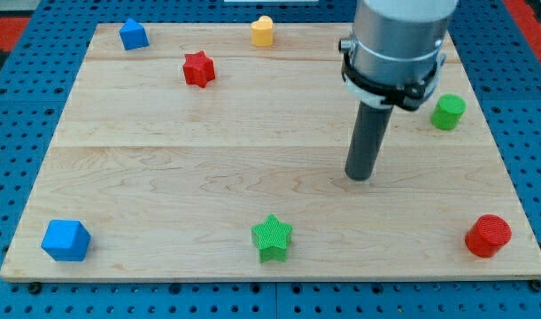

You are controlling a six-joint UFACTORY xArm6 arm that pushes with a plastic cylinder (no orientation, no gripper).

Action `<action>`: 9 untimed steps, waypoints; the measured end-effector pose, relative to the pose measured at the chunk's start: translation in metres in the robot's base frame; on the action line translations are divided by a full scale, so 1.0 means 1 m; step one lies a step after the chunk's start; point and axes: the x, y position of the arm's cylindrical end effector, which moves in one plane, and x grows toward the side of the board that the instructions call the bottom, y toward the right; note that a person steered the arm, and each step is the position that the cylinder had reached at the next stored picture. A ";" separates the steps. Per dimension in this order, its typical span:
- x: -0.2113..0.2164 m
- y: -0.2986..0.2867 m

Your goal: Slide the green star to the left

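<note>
From my remote seat I see a pale wooden board filling mid-frame, resting on blue perforated panels — red patches in both upper corners — under even, soft light

arm: upper part cut off by the view's top edge.
desk: strip of its far edge hidden behind the arm.
green cylinder: top-left edge possibly clipped by the arm; cannot tell.

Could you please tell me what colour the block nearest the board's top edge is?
Yellow, seen clearly in the camera view, the only one.
</note>
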 end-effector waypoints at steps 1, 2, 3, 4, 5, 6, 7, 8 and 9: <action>0.055 -0.015; 0.078 -0.061; 0.082 -0.128; 0.083 -0.167; 0.083 -0.162; 0.083 -0.165; 0.082 -0.167; 0.082 -0.153; 0.082 -0.149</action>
